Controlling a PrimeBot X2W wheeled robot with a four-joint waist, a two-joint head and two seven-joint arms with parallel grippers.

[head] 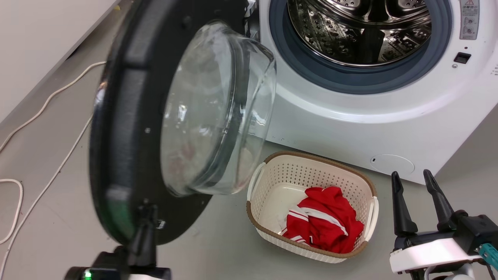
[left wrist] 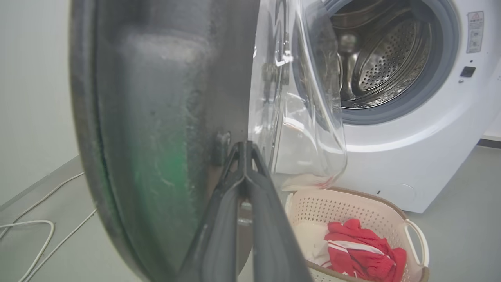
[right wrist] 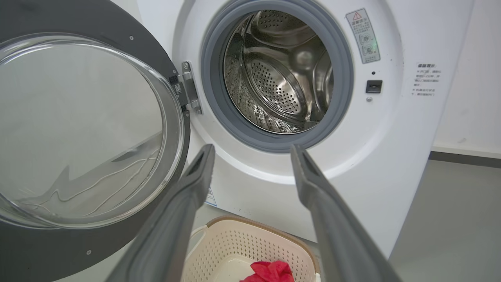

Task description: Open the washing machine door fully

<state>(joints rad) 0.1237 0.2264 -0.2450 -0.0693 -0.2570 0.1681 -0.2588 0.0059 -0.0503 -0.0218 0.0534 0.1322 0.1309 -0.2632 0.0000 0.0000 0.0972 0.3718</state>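
The washing machine door [head: 124, 136] is a big glossy black ring with a bulging clear glass bowl [head: 210, 109]. It stands swung out to the left of the white washing machine [head: 350, 128], whose steel drum [head: 362, 31] is exposed. In the right wrist view the door [right wrist: 78, 15] hangs on its metal hinge [right wrist: 188, 88]. My left gripper [head: 146, 212] is shut, its tips touching the inner face of the door [left wrist: 156, 117] near the lower rim, as the left wrist view shows [left wrist: 244, 147]. My right gripper [head: 412, 177] is open and holds nothing, well back from the machine [right wrist: 391, 156].
A cream laundry basket [head: 272, 171] holding a red garment [head: 323, 217] sits on the grey floor in front of the washer, between the door and my right gripper. White cables [head: 46, 105] trail over the floor at the left, beside a pale wall.
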